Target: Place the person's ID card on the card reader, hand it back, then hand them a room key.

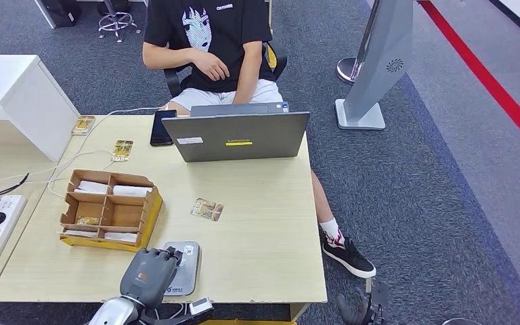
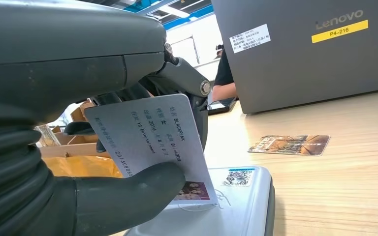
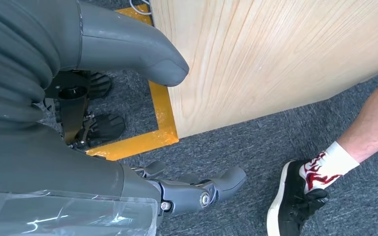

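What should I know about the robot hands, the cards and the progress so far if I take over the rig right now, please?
Left robot hand: grips the ID card, its lower edge touching the card reader at the table's near edge.
Right robot hand: hangs beside the table, open, holding nothing.
Room keys: cardboard tray holds cards; one loose card lies mid-table.
Done: ID card brought to reader.
Left: return ID card to the person, then hand over a room key.

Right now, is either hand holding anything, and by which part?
The left hand pinches the ID card by one lower edge, over the card reader. The right hand holds nothing.
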### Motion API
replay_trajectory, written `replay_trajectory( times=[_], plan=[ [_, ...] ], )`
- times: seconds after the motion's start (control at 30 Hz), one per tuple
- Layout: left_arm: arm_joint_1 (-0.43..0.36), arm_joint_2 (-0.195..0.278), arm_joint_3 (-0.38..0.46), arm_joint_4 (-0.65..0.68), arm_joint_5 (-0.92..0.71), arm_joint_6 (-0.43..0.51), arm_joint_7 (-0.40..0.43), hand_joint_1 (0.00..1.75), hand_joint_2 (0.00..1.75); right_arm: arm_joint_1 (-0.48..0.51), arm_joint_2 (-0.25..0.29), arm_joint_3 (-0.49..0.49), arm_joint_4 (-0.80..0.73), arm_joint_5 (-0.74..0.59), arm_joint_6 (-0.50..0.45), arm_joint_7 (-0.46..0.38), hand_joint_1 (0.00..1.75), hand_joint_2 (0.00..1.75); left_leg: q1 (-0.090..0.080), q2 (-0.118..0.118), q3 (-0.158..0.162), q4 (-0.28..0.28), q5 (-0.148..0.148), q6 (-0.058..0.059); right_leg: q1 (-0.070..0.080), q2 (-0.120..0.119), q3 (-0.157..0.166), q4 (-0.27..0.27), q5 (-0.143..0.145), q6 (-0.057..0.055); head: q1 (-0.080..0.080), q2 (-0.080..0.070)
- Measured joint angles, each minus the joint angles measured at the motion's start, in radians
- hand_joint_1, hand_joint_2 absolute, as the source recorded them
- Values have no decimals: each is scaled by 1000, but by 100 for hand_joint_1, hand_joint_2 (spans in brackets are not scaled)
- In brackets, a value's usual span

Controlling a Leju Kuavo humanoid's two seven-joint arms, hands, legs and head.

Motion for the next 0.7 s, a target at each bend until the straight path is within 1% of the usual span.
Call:
replay_trajectory(
  times=[0.33, 0.47, 0.57, 0.7],
  plan=[
    [-4, 5, 0, 6, 9, -29, 16, 175, 175, 0, 0, 0, 1, -3, 5, 0, 0, 175, 0, 0, 0, 0, 0, 0, 0, 0, 0, 0, 0, 0, 0, 0],
    [-4, 6, 0, 5, 4, 6, 24, 175, 175, 0, 0, 0, 1, -5, 5, -1, 0, 175, 0, 0, 0, 0, 0, 0, 0, 0, 1, 0, 0, 0, 0, 0],
    [-4, 3, 6, -21, 1, 42, 27, 175, 175, 2, 0, 0, 0, -5, 4, -2, 0, 175, 0, 0, 0, 0, 0, 0, 0, 0, 0, 0, 0, 0, 0, 0],
    [-17, -6, 29, -82, 4, 37, 18, 175, 175, 4, 0, 0, -1, 0, 1, -3, 0, 175, 0, 0, 0, 0, 0, 0, 0, 0, 0, 0, 0, 0, 0, 0]
  ],
)
